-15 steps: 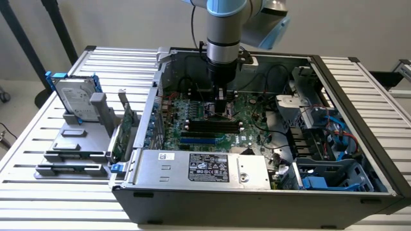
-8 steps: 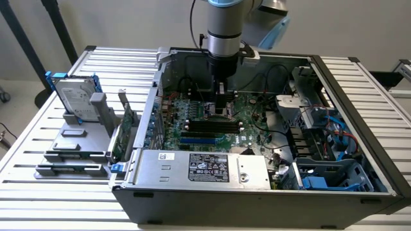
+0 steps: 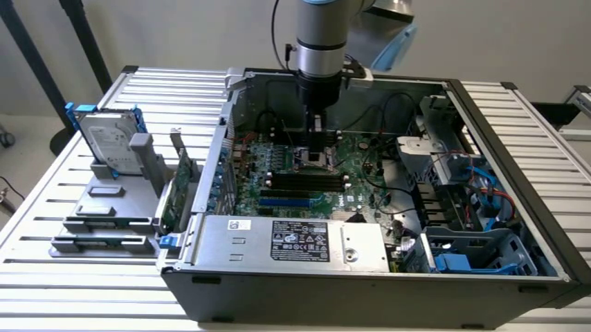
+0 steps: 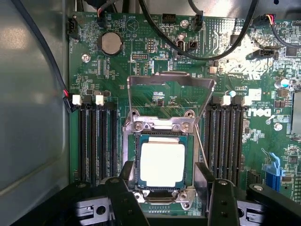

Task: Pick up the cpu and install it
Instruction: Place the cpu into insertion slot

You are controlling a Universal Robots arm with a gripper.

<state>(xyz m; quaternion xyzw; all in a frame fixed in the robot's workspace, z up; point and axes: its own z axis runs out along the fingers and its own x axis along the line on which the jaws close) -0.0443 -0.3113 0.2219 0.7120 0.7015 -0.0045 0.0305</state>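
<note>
In the exterior view, the open grey metal computer case lay on the white slatted table. The arm reached straight down into it. The black two-fingered hand hung low over the middle of the green motherboard. A silver power supply box lined the case's near edge, and cables and drive bays crowded the side toward the exterior view's right. Outside the case, on the exterior view's left, a silver hard drive in a blue frame stood upright.

In the wrist view, the small flat square silver-grey cpu sat flat in its socket, its edges square with the socket frame. The hinged metal retention plate stood raised open just beyond it. The hand was open, with its black fingers spread just beside two opposite edges of the socket and gripping nothing. Black memory slots flanked the socket on both sides, with only a narrow strip of board between them and it.
</note>
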